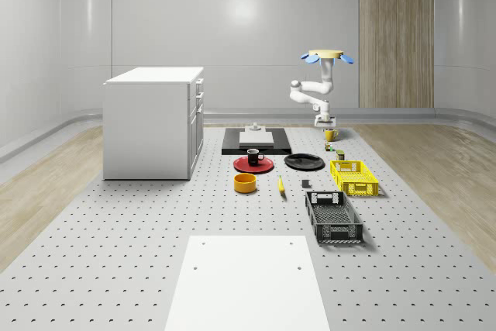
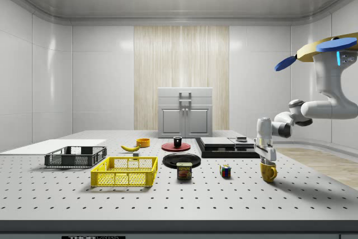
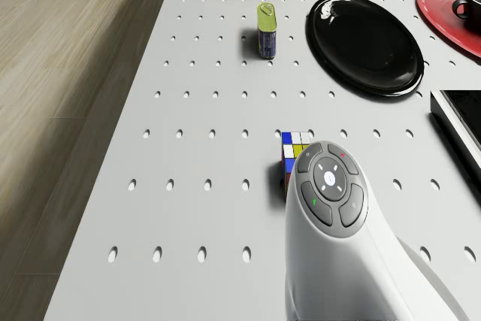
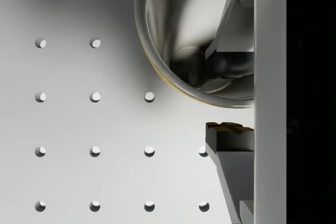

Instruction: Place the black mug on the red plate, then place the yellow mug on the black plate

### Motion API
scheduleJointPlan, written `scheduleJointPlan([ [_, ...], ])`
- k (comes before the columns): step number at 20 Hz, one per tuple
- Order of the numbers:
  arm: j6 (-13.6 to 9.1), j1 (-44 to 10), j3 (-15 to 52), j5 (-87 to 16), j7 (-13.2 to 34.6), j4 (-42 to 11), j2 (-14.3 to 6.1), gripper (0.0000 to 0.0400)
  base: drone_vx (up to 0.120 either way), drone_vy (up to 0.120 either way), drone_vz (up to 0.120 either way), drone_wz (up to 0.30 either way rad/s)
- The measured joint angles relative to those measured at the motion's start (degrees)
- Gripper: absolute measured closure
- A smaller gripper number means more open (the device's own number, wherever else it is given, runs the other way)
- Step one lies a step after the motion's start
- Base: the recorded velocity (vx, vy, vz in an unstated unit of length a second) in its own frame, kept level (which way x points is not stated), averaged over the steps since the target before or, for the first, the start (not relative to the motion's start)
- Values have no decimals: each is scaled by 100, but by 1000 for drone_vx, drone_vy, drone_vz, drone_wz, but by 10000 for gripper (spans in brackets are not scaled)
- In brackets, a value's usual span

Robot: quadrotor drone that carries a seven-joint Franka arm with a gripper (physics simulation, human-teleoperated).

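Note:
The yellow mug (image 1: 330, 136) is at the far end of the table in the whole-scene view, with my gripper (image 1: 329, 126) open around its rim. In the wrist view one finger is inside the yellow mug (image 4: 178, 35) and the other finger (image 4: 231, 136) is outside its wall. From the side, the yellow mug (image 2: 269, 172) stands under the gripper (image 2: 267, 160), on the tabletop. The drone (image 1: 326, 56) hovers above this spot. The black mug (image 1: 254, 156) stands on the red plate (image 1: 242, 165). Beside it lies the black plate (image 1: 304, 162).
A Rubik's cube (image 3: 294, 148) and a can (image 3: 267, 29) stand between the yellow mug and the black plate (image 3: 366, 43). Also on the table are a yellow crate (image 1: 354, 176), a black crate (image 1: 333, 216), an orange bowl (image 1: 246, 183), a banana (image 1: 280, 184), a black tray (image 1: 256, 142) and a white cabinet (image 1: 153, 122).

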Motion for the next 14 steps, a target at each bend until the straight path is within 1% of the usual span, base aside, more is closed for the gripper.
scheduleJointPlan([
  [1, -21, 14, 42, 37, -2, -19, -3, 284, 0, 0, 0, 0],
  [2, -46, 30, 92, 82, -5, -42, -7, 285, 0, 0, 80, 0],
  [9, -197, 123, 424, 381, -20, -174, -33, 289, 0, 0, 120, 0],
  [13, -226, 140, 497, 448, -22, -200, -41, 290, 120, -110, 120, 0],
  [14, -230, 142, 507, 458, -22, -203, -43, 290, 120, -120, 0, 0],
])
